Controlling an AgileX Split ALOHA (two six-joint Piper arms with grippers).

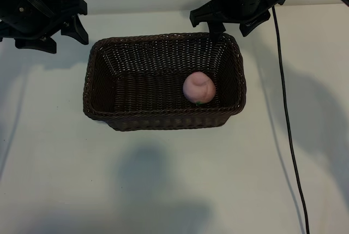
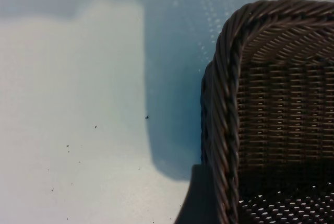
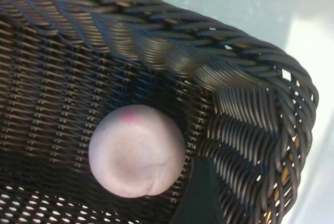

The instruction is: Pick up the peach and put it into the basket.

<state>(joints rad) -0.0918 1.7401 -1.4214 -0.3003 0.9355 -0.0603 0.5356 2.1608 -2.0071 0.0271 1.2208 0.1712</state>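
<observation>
The pink peach (image 1: 199,88) lies inside the dark brown woven basket (image 1: 109,115), against its right-hand wall, free of any gripper. In the right wrist view the peach (image 3: 136,151) rests on the basket floor beside a rounded corner of the basket (image 3: 245,72). My right gripper (image 1: 232,27) hangs open and empty over the basket's far right rim; one dark fingertip (image 3: 201,195) shows beside the peach. My left gripper (image 1: 61,37) is open and empty at the far left, outside the basket's far left corner (image 2: 229,51).
The basket stands mid-table on a white surface (image 1: 163,179). A black cable (image 1: 287,125) runs down the table to the right of the basket. Bare tabletop (image 2: 78,130) lies beside the basket under the left arm.
</observation>
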